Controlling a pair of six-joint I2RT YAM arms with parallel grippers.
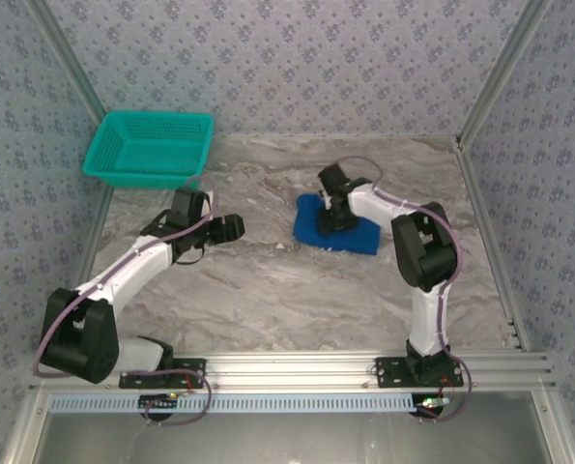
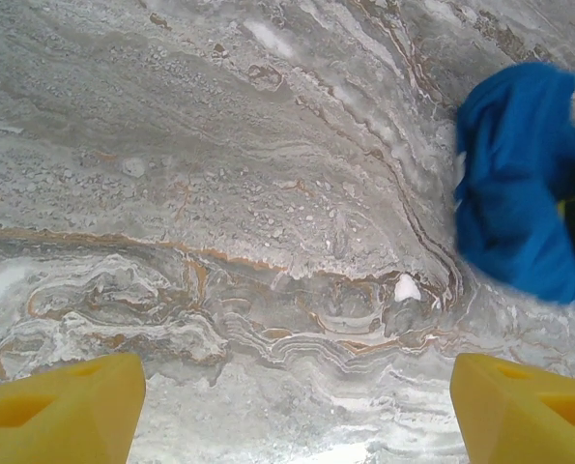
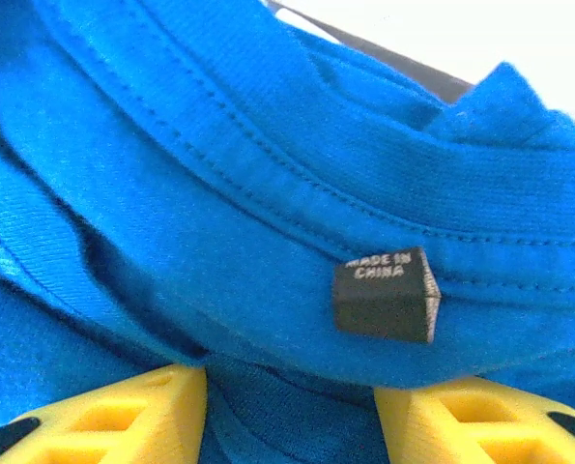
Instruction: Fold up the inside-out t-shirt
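Top external: t-shirt (image 1: 308, 224), seemingly mid table (image 1: 268, 290)

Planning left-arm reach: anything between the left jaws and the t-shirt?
Only bare table and a small white speck near the t-shirt; top and left wrist views show it.

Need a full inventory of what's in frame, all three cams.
t-shirt: 1, royal blue, compact bundle right of table centre
label: 1, dark, "MADE IN CHINA", on shirt seam
basket: 1, teal mesh, far left corner
white speck: 1, white, on table near the shirt
table: 1, grey marble, under everything
left end effector: 1, yellow fingers, open over bare table
right end effector: 1, yellow fingers, on the shirt; grip unclear
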